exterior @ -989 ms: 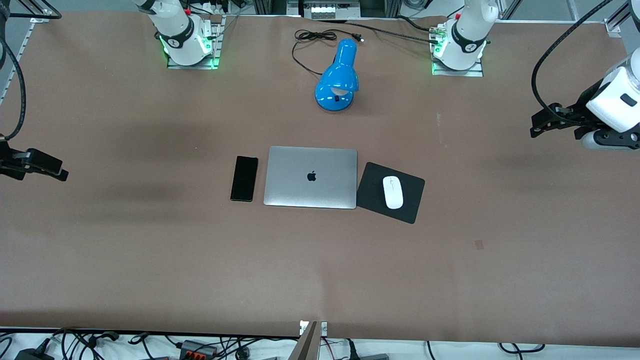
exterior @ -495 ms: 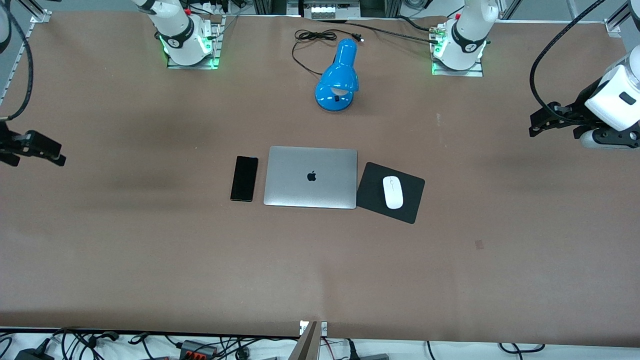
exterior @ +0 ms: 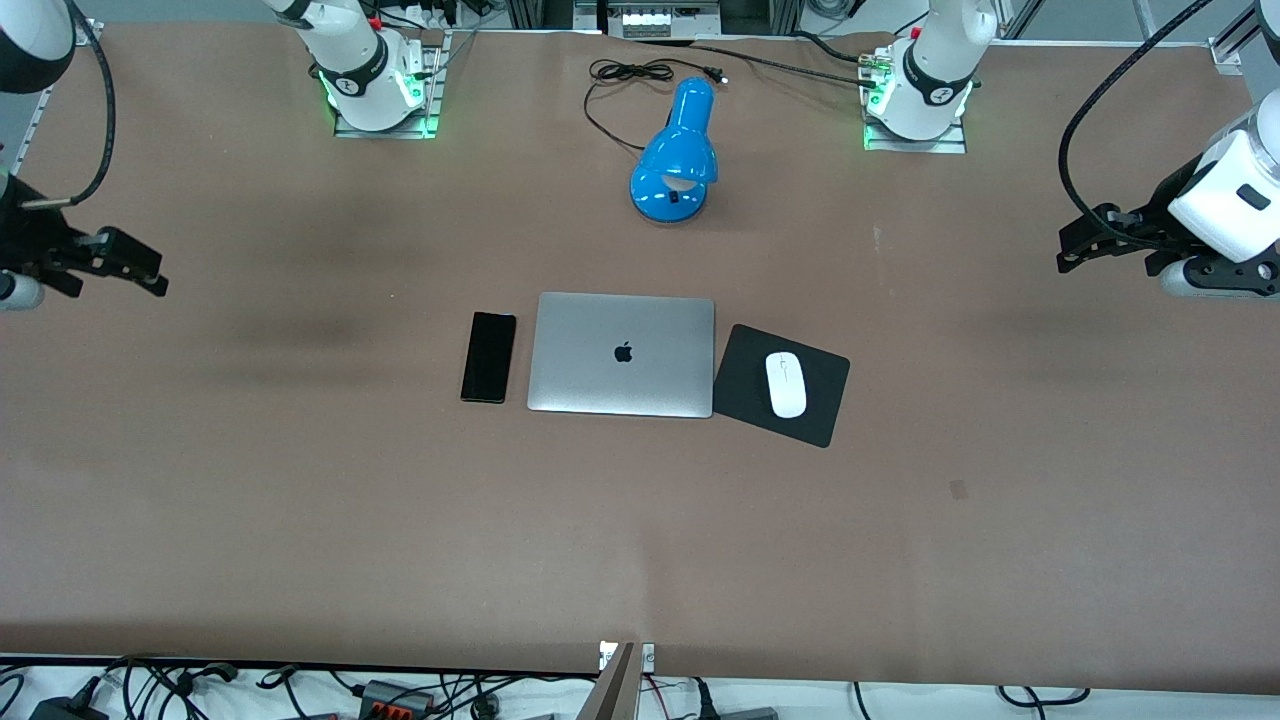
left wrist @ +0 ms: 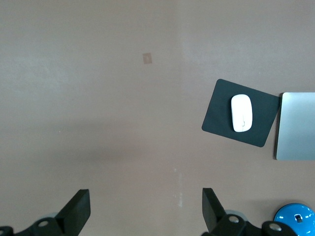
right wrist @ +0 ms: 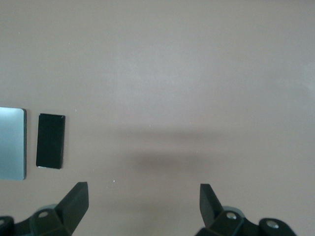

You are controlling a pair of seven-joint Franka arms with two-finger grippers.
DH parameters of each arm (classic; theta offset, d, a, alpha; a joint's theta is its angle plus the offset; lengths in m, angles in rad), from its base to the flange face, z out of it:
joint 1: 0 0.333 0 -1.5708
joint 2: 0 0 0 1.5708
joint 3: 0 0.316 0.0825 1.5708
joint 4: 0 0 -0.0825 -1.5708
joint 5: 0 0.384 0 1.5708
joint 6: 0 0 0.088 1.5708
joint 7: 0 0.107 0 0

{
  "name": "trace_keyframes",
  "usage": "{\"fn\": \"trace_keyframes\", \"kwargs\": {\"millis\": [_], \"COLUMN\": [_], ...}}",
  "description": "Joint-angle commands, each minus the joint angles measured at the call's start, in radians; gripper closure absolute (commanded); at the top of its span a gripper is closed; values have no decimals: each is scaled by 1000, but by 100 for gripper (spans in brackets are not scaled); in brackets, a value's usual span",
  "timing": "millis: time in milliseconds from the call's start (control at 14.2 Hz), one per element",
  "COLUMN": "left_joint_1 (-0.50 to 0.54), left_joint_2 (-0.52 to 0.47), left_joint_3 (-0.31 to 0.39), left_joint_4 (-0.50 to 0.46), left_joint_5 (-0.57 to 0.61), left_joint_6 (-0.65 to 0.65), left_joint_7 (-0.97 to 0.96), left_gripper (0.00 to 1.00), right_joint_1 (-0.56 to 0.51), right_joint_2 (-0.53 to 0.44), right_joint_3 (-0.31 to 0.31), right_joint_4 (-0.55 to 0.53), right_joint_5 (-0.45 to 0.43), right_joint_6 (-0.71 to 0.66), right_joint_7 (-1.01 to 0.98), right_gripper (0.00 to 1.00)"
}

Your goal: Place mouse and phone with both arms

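Observation:
The white mouse (exterior: 786, 384) lies on a black square mat (exterior: 825, 415) beside the closed silver laptop (exterior: 622, 354), toward the left arm's end. The black phone (exterior: 488, 356) lies flat beside the laptop, toward the right arm's end. The mouse (left wrist: 241, 113) shows in the left wrist view and the phone (right wrist: 50, 140) in the right wrist view. My left gripper (exterior: 1072, 257) hangs open and empty over bare table at the left arm's end (left wrist: 146, 206). My right gripper (exterior: 145, 274) hangs open and empty over bare table at the right arm's end (right wrist: 143, 204).
A blue desk lamp (exterior: 677, 160) lies farther from the camera than the laptop, with its black cable (exterior: 620, 80) coiled near the table's back edge. The two arm bases (exterior: 375, 85) (exterior: 920, 95) stand along that edge. A small brown patch (exterior: 958, 489) marks the tabletop.
My right gripper has moved inward over the table, toward the arm bases' edge. My left gripper has barely shifted. The mouse, the phone and the laptop have not moved.

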Motion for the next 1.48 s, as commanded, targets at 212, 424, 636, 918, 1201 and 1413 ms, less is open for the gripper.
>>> {"fn": "trace_keyframes", "kwargs": {"millis": [212,424,636,918,1201,1413], "left_joint_1": [5,5,5,5,5,5], "left_joint_2": [-5,-5,-5,-3,-3,-5], "left_joint_3": [-8,-6,-5,-5,-5,-6], "left_joint_4": [12,16,19,19,19,20], "left_joint_5": [18,23,23,23,23,23], "left_joint_6": [-46,-46,-46,-46,-54,-54], "left_joint_7": [-23,-23,-23,-25,-25,-25], "left_gripper": [0,0,0,0,0,0], "right_joint_1": [1,0,0,0,0,1], "right_joint_2": [-57,-57,-60,-60,-60,-60], "right_joint_3": [1,-1,-2,-2,-1,-1], "right_joint_4": [-24,-20,-19,-19,-19,-19], "right_joint_5": [0,0,0,0,0,0], "right_joint_6": [-37,-35,-40,-46,-44,-46], "right_joint_7": [0,2,2,2,11,33], "right_gripper": [0,0,0,0,0,0]}}
